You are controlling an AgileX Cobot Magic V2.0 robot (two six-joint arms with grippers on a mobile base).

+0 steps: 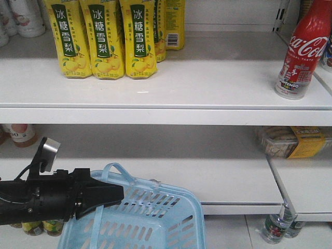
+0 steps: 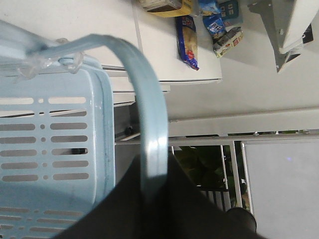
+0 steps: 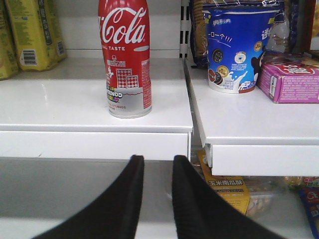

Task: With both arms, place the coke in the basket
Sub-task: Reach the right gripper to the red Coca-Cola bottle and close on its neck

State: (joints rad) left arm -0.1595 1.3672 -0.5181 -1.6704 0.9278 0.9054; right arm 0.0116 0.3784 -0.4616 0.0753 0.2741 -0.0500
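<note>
1. Coke bottle [image 3: 125, 59] is standing upright near the right end of the upper shelf [image 1: 218, 78], untouched and well apart from the yellow cartons [image 1: 104, 39].
2. Left gripper [image 1: 116, 194] is clamping the handle [image 2: 149, 124] of the light blue basket [image 1: 155, 223], probably holding it under the shelf as the drop target.
3. Right gripper [image 3: 158, 162] is hovering below and in front of the coke with its jaws narrowly parted and empty, probably lining up for a grasp.
4. Right arm isn't showing in the front view. The basket's bottom is cut off and the bottle's cap is cropped out.
</note>
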